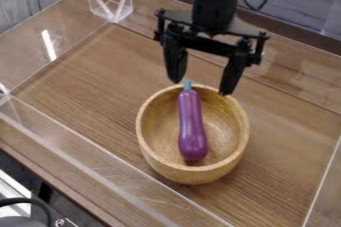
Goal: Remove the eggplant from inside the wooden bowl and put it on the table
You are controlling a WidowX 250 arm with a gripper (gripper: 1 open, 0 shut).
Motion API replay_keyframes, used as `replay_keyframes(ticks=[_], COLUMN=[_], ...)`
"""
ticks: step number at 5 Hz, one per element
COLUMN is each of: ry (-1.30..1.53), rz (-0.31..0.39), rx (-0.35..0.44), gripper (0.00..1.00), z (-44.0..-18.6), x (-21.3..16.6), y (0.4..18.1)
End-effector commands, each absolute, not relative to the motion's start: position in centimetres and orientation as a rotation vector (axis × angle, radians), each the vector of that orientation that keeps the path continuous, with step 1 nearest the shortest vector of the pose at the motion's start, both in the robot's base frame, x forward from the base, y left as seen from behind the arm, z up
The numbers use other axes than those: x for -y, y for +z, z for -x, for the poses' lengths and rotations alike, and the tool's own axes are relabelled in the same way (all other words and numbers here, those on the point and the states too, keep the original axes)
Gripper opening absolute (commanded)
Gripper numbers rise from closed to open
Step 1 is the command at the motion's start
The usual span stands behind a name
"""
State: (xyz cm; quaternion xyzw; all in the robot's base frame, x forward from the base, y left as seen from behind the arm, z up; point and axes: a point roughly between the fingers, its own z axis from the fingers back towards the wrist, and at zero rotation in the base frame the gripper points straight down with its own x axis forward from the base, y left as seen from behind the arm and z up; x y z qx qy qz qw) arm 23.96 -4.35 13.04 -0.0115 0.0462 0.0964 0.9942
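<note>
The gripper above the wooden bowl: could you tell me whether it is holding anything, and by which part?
Nothing is held. The gripper hangs open above the far rim of the wooden bowl, and the eggplant lies untouched inside the bowl.

Clear acrylic walls [80, 161] ring my workspace. At about eleven o'clock a small clear acrylic bracket [110, 4] stands, angled like a V. Dark cables [27, 213] coil at seven o'clock, outside the near wall.
</note>
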Motion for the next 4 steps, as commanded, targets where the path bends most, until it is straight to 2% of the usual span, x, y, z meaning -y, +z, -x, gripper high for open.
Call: replay_keyframes(ticks=[1, 2, 3, 4], ry=[0.216, 0.239, 0.265, 0.243], rz=[0.042, 0.041, 0.04, 0.04], rx=[-0.028, -0.031, -0.033, -0.032], gripper=[0.0, 1.0, 1.0, 1.0], z=[-24.9, -25.0, -25.0, -24.7], x=[4.7, 4.7, 4.7, 3.8], y=[14.2, 13.4, 12.6, 11.1])
